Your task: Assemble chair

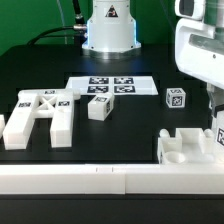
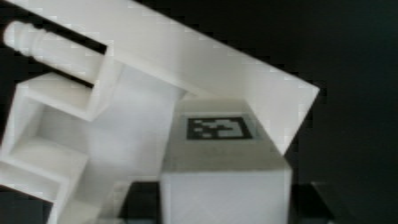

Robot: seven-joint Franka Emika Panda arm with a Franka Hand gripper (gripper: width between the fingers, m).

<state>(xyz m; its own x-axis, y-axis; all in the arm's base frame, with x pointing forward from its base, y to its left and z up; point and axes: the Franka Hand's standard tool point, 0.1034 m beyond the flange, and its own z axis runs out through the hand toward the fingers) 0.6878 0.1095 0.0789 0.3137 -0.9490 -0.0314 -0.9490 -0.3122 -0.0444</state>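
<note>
working at the exterior view's right edge, the arm is hanging over the notched block, which is sitting against the long white rail at the front of the black table. one tagged white part is taking up most of the wrist view, lying tilted, with a round peg sticking out at one end and its tag facing the camera. the gripper's fingers are clenching that part. the rest of the chair is lying loose: the cross-braced plate at the exterior view's left, a small block just in front of the marker board, and a tagged cube near the arm. judging from this, the step in hand is probably seating the near part into the notched block. doing it well is coming down to squaring the tilt first, lining peg and notch up before pressing, lowering slowly, and letting the rail brace the block against sliding. pushing while skewed is risking a jam.
</note>
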